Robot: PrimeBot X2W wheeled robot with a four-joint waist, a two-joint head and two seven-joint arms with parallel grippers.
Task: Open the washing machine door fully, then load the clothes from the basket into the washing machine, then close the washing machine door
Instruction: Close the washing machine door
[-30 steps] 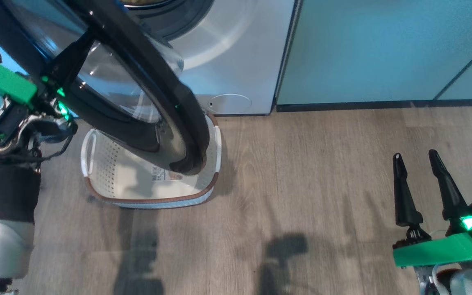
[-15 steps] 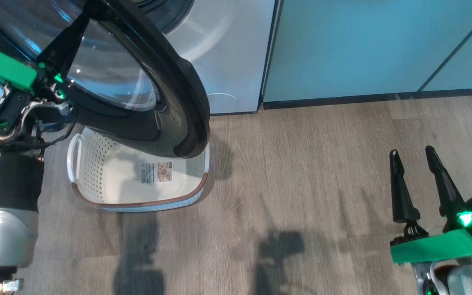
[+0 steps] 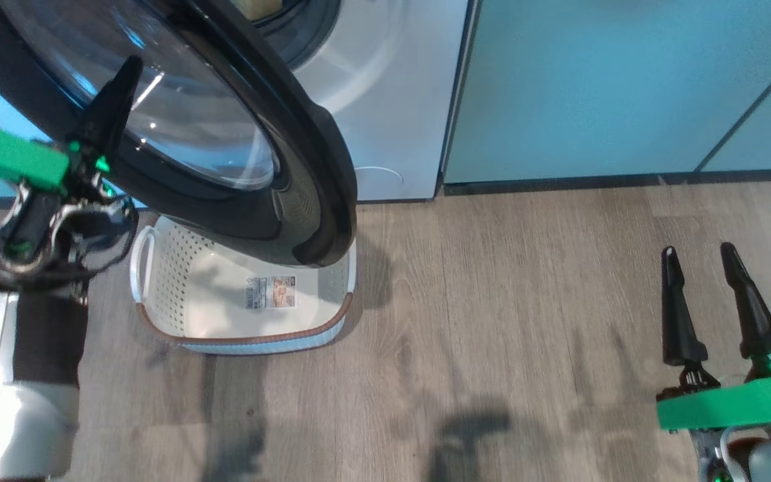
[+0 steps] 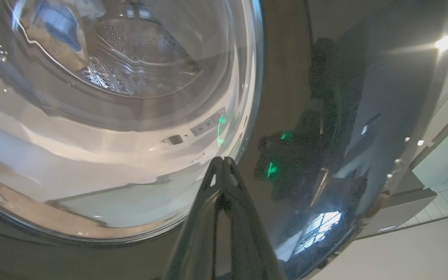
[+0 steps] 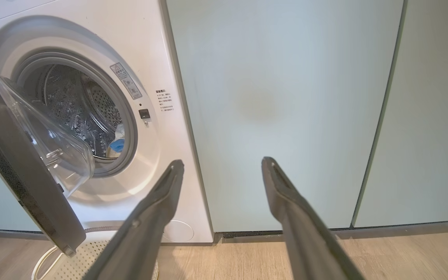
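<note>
Washing machine door (image 3: 318,154) stands part-way open, swung out from the washing machine (image 3: 392,87) on its hinge side, with its lower rim hanging over the back of the basket (image 3: 238,338). The basket sits empty on the floor (image 3: 492,301) just in front of the washing machine. The clothes (image 5: 116,144) lie low in the drum, close to the grey gasket at the mouth.

The left fingers (image 3: 111,107) are pressed together with nothing between them. Their tips are at the door's outer face, where the glass bowl meets the black rim; whether they touch it I cannot tell. The right fingers (image 3: 676,308) stand wide apart and hold nothing, well off to the washing machine's latch side, in front of the pale green cabinet (image 3: 626,80).

Closing looks like the step in hand, and the main risk is the contact itself. Two narrow tips on a glossy, curved surface could skid off toward the glass or past the rim, leaving the door ajar. A soft push may bring it to the washing machine without latching. The garment near the gasket could be pinched in the seal. The lower rim's clearance above the basket cannot be read, so it might clip it.
</note>
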